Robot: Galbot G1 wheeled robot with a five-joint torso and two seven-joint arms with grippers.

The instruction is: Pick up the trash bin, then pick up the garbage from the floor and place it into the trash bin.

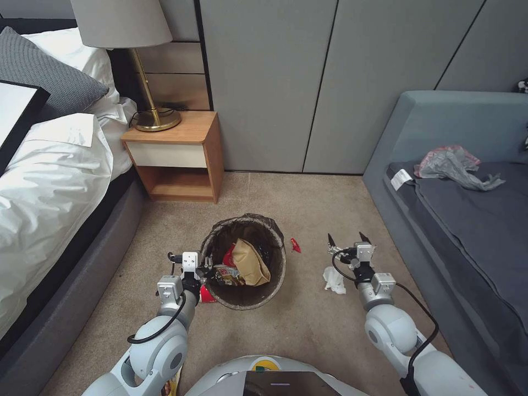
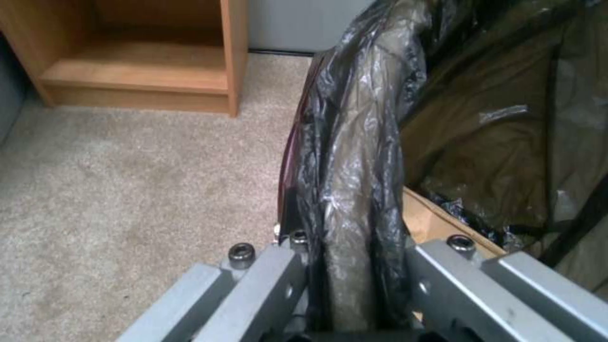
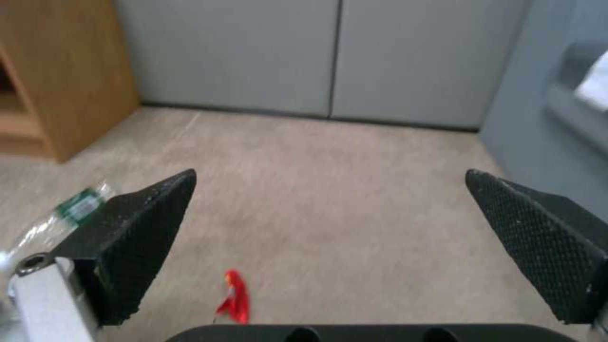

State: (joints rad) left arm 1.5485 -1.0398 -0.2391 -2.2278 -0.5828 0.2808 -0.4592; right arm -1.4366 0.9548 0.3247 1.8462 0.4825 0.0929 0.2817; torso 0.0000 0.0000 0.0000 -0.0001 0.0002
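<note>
Left gripper (image 1: 204, 268) is clamped on the left rim of the trash bin (image 1: 275, 278), which sits on the carpet (image 1: 308, 209) between bed (image 1: 49, 187) and sofa (image 1: 462, 209), already holding a paper bag (image 1: 250, 263). Right gripper (image 1: 350, 240) hangs spread wide over the floor, a red scrap (image 1: 295, 245) and white tissue (image 1: 334, 280) nearby.

Even, soft indoor light across the carpet (image 1: 308, 324), no hard shadows; just a faint dark patch under the bin (image 1: 245, 264) at 6 o'clock. The lamp (image 1: 124, 25) at 11 o'clock looks unlit. Head view bends straight lines near its edges. Left wrist view is soft, with glare streaks on the liner (image 2: 355, 142). Right wrist view blurs the bottle (image 3: 66, 213) at 9 o'clock.
</note>
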